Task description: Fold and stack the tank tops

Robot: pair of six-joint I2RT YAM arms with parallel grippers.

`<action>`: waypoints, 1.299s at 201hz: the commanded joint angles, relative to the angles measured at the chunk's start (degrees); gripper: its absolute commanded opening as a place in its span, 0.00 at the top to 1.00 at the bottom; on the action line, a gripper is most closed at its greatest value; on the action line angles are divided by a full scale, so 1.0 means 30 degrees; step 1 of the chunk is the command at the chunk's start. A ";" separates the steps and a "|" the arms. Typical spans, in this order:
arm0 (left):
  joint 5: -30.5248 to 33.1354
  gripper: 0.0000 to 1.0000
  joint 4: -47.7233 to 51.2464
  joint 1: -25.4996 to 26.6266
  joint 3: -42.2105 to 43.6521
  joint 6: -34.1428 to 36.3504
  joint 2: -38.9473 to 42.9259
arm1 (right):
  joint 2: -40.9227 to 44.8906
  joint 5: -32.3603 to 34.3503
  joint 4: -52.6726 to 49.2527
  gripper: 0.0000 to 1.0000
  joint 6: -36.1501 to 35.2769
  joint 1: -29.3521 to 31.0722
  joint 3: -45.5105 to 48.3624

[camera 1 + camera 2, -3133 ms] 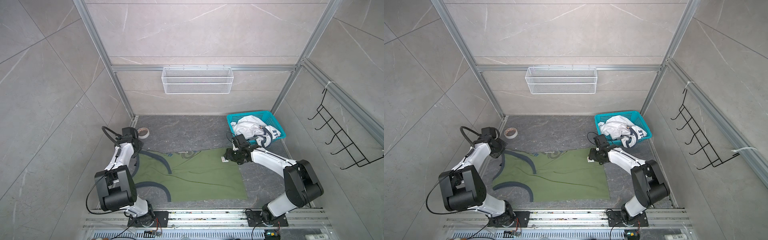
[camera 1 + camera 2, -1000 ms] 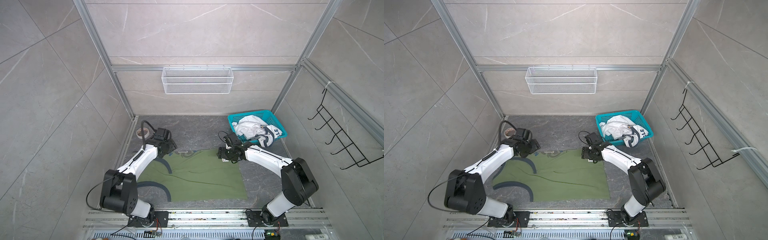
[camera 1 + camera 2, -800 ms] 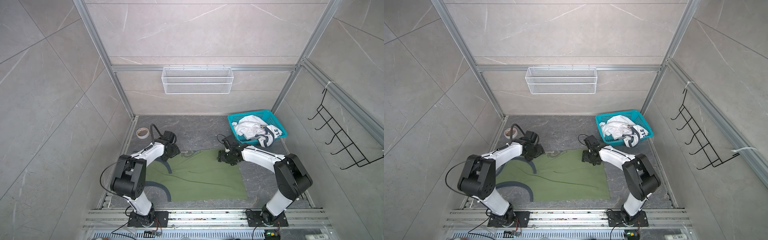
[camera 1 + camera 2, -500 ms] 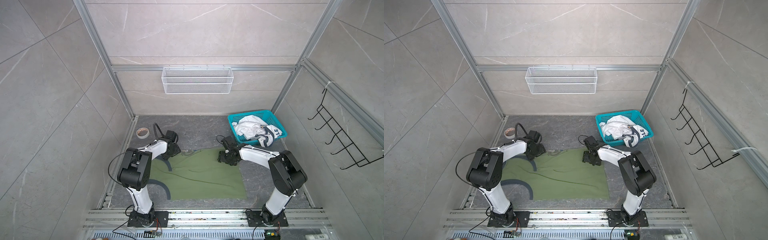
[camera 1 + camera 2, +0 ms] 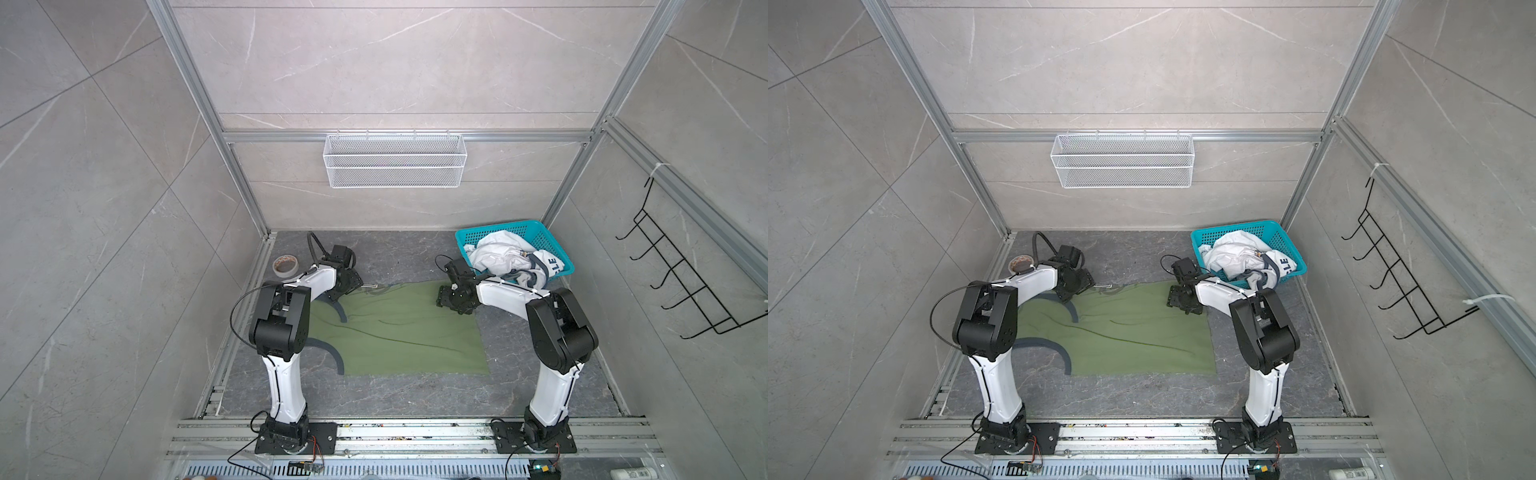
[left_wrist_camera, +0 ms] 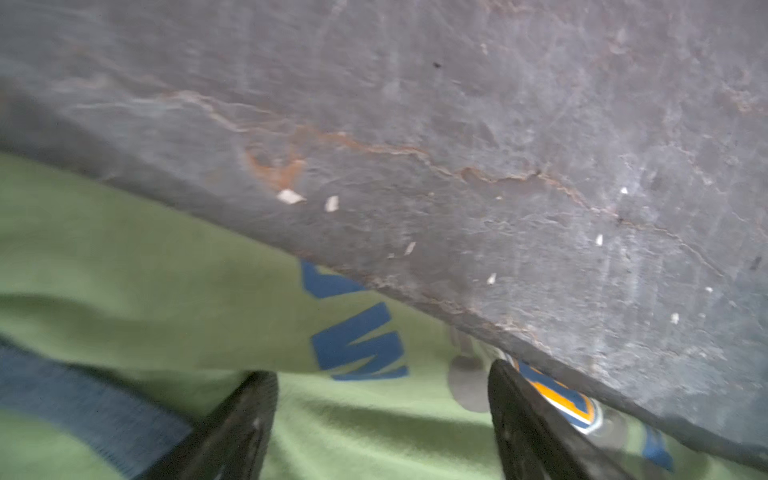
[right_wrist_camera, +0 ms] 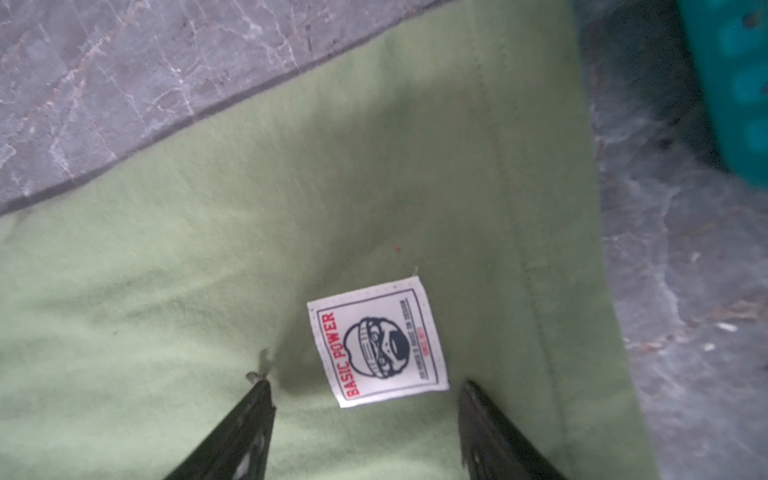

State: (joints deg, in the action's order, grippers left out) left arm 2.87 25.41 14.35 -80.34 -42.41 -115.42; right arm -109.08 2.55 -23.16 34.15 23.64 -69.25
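While the olive green tank top (image 5: 399,332) lies spread flat on the grey tabletop (image 5: 395,257), 2 arms reach to its far edge: the left gripper (image 6: 380,374) hangs with jaws apart and empty over the navy-yellow chest print, the right gripper (image 7: 365,386) likewise open, astride a white sewn label (image 7: 378,343) near the hem corner. The white tank top (image 5: 498,257) sits crumpled in the teal basket (image 5: 536,232) at far right

Left arm (image 5: 284,382) and right arm (image 5: 550,390): white link shells, black joint housings, looped black cables (image 5: 312,243), black base plates (image 5: 326,436).
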 commanded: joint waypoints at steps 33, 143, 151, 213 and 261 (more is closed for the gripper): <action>-0.1663 0.14 0.3926 0.0276 -0.2338 0.1848 0.2654 | 0.3795 0.0291 -0.2866 0.28 -0.1621 0.0111 0.0273; 0.2438 0.18 0.8377 0.6526 1.0091 -0.2923 1.6135 | 1.5374 -0.0663 -0.7652 0.28 0.2099 0.2726 0.8767; 0.2296 0.20 0.8361 0.6775 1.0996 -0.3511 1.6758 | 1.5860 -0.0657 -0.8000 0.27 0.2597 0.2738 0.9290; 0.0540 0.28 0.4923 0.6851 1.6490 -0.5506 2.0382 | 1.8610 -0.0763 -0.9245 0.27 0.5231 0.2728 1.2246; 0.0718 0.37 0.4582 0.6848 1.7301 -0.5595 1.9758 | 1.9624 -0.0625 -0.8666 0.28 0.6903 0.2736 1.3900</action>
State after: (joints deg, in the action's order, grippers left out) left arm 5.37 41.45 34.85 -29.32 -57.58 -56.12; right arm -51.66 0.43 -49.06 50.65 31.59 -30.02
